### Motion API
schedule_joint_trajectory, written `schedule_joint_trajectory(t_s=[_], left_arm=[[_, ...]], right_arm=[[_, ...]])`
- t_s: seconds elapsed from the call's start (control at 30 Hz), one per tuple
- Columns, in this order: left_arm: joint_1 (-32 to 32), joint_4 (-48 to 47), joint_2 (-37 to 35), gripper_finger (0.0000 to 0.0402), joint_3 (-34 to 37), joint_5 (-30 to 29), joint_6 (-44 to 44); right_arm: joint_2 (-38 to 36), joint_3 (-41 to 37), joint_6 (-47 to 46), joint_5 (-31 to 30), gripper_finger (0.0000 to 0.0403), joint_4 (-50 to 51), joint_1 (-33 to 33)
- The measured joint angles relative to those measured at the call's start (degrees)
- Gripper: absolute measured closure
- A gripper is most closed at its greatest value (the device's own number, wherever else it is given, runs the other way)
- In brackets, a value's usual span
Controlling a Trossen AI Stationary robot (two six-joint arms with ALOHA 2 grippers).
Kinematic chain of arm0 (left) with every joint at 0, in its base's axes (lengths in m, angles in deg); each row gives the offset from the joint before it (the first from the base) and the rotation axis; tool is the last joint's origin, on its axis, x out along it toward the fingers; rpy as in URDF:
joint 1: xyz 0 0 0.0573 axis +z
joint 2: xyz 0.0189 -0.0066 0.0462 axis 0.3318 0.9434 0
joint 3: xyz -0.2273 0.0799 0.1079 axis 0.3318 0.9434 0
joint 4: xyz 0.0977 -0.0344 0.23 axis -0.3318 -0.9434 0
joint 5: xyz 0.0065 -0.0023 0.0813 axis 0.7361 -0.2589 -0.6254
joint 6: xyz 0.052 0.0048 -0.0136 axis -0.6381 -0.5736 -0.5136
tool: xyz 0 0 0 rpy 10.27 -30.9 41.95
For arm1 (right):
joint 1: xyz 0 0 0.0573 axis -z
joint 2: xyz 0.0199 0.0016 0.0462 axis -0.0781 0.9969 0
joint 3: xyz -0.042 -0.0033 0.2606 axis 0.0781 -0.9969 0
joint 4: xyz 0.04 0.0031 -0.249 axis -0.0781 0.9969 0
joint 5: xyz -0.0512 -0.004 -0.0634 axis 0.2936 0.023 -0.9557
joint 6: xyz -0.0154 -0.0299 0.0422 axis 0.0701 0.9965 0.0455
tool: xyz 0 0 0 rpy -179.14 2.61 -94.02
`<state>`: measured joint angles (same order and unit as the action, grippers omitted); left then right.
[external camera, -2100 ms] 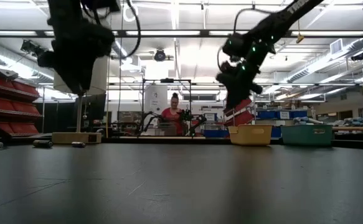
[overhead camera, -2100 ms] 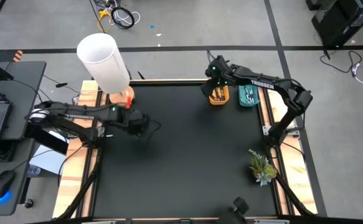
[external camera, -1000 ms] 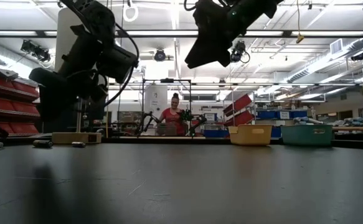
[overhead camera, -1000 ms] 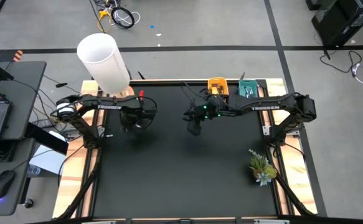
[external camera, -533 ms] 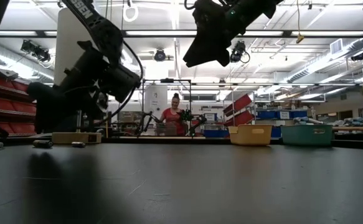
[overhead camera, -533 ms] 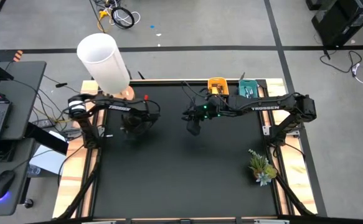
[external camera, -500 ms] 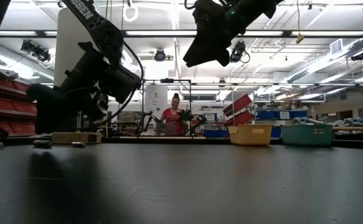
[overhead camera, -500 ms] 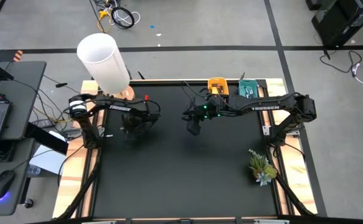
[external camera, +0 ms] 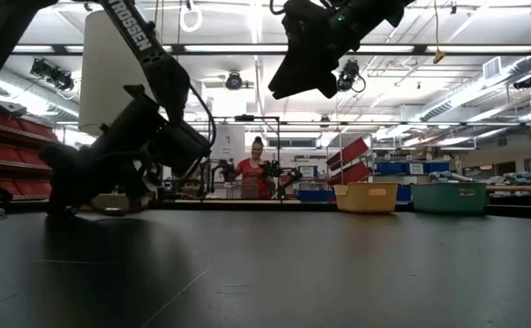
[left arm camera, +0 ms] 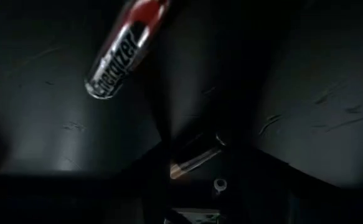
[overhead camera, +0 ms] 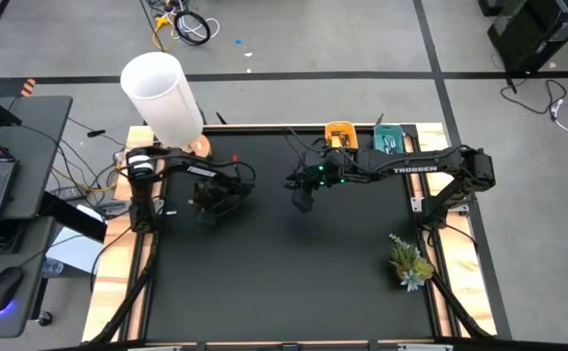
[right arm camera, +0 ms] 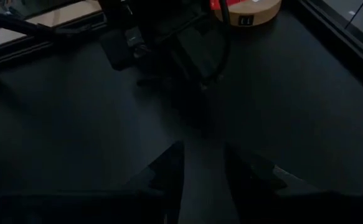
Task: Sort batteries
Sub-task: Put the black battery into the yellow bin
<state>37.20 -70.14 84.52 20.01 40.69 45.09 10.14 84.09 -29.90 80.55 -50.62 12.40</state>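
a black table (overhead camera: 293, 273) carries everything. a yellow tray (overhead camera: 341, 136) and teal tray (overhead camera: 389, 142) sit at its far edge. a small plant (overhead camera: 409, 260) lies near its right side.

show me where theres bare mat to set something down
The near half of the black mat is bare, from the left edge across to the small plant. The far edge is crowded: left gripper low by the white cylinder, right gripper raised mid-table, yellow tray and teal tray behind it.
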Motion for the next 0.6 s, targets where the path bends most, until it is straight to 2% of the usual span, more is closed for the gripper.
schedule_joint_trajectory(t_s=[0.23,0.53,0.6], left_arm=[[-0.1,-0.4,2.2,0.0233,-0.1,-1.0,-0.4],[-1.3,0.3,2.2,0.0343,0.1,-1.5,-0.2],[-1.8,0.1,2.2,0.0347,0.2,-1.5,0.1]], right_arm=[[0.0,0.0,-0.7,0.1,0.0281,0.0,0.0],[0.0,0.0,-0.7,0.2,0.0281,0.0,0.0],[0.0,0.0,-0.7,0.2,0.0281,0.0,0.1]])
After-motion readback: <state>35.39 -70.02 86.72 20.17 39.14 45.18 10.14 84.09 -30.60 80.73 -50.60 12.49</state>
